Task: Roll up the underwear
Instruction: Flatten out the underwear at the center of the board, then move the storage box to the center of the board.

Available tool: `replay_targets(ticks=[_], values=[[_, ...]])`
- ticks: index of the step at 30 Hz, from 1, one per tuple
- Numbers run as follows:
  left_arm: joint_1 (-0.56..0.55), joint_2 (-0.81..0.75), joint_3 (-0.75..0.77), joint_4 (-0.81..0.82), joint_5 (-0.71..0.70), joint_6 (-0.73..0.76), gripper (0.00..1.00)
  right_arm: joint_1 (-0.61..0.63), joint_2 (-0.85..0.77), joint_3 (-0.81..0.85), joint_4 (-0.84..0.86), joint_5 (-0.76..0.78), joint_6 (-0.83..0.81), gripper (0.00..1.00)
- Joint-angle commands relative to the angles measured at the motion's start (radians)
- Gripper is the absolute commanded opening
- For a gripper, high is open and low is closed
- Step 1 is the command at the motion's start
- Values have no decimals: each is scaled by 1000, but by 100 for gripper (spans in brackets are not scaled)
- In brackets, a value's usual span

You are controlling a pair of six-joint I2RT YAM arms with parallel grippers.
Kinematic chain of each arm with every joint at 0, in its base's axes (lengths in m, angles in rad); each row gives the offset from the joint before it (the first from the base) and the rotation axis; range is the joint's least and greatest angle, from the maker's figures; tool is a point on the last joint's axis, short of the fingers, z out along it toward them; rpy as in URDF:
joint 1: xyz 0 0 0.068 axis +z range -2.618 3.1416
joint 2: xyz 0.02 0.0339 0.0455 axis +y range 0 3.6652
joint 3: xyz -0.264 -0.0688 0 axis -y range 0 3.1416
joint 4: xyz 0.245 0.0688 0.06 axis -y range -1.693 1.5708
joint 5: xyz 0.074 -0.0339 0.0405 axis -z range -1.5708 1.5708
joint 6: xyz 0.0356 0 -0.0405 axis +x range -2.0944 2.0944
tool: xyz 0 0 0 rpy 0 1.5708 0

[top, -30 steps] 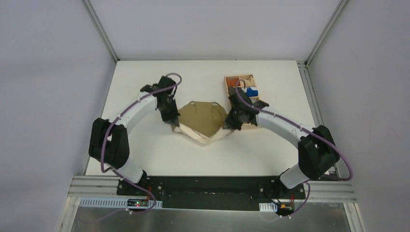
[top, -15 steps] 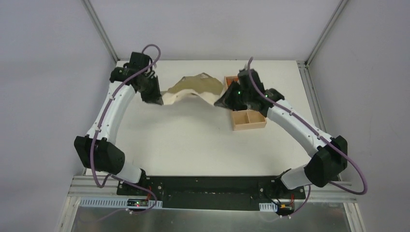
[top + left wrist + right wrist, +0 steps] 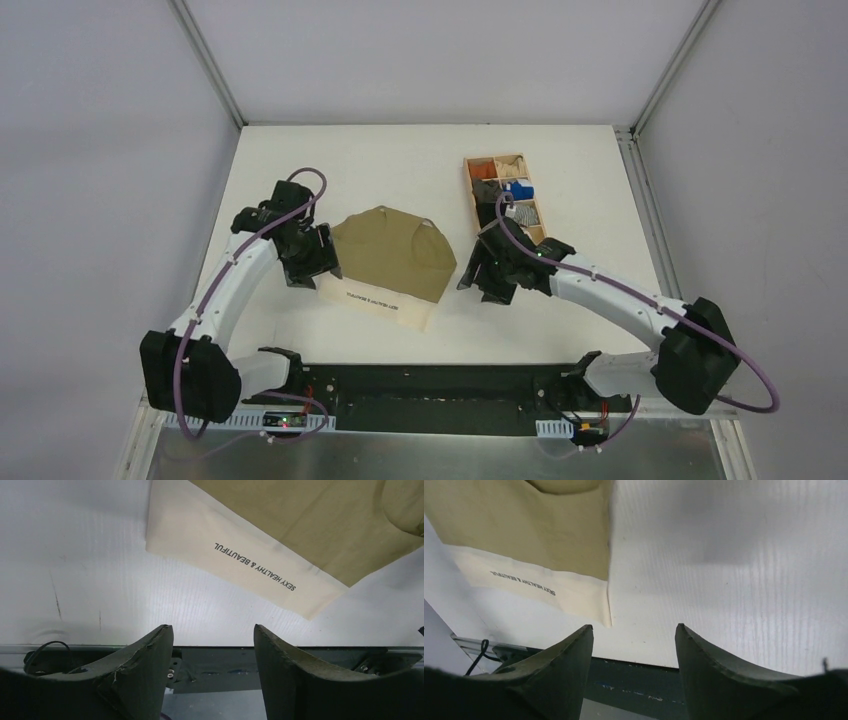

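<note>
The underwear lies flat mid-worktop, with its cream waistband nearest the arms. It looks soft, light and floppy, best pinched at the waistband corners. The left end effector and right end effector gape wide and empty on either side. A wooden tray of bundles crowds the right side.

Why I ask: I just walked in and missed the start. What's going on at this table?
Two robot arms are set to roll the olive-khaki underwear, which lies spread on the white table, cream waistband toward the arms. The left gripper and the right gripper flank it, both open and holding nothing. No roll has been started yet.
</note>
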Motion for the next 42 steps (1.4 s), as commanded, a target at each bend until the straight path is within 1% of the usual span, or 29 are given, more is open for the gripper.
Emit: replay_targets(ticks=[1,2,4,6,10,16,18,22,24,26,28,30,33,36,39,40,42], values=[[-3,-4,-34,12,-79,-73,57,-25,-59,53,-45,163,-37,59],[-3,4,-38,13,-87,-85,54,-32,-49,56,-41,171,-47,53],[-3,9,-40,20,-88,-105,51,-46,-16,74,-31,193,-75,40],[-3,2,-36,29,-87,-119,51,-59,38,114,-28,204,-115,33],[-4,-20,-19,29,-105,-128,51,-81,180,224,-27,218,-177,30],[-2,-36,-43,26,-105,-137,51,-106,374,363,-29,246,-261,25],[-1,-39,-52,25,-108,-138,52,-143,426,399,-41,264,-286,25],[0,-36,-66,18,-117,-111,54,-214,486,454,-86,318,-323,23],[10,-20,-63,-10,-163,-99,54,-228,487,464,-108,322,-323,22],[42,-2,-66,-26,-200,-98,54,-220,454,449,-100,273,-315,24],[81,11,-73,-27,-203,-105,54,-194,393,396,-75,230,-281,31],[100,26,-76,-11,-202,-116,54,-150,324,337,-46,192,-228,40],[112,55,-87,34,-179,-104,54,-65,228,222,11,117,-101,49],[144,57,-73,38,-163,-70,53,36,137,90,111,56,53,51],[180,26,-62,38,-149,-57,53,137,83,-16,193,52,189,52],[193,21,-61,38,-131,-58,53,168,74,-44,222,62,225,52],[201,17,-62,38,-102,-64,53,216,79,-86,290,58,245,52]])
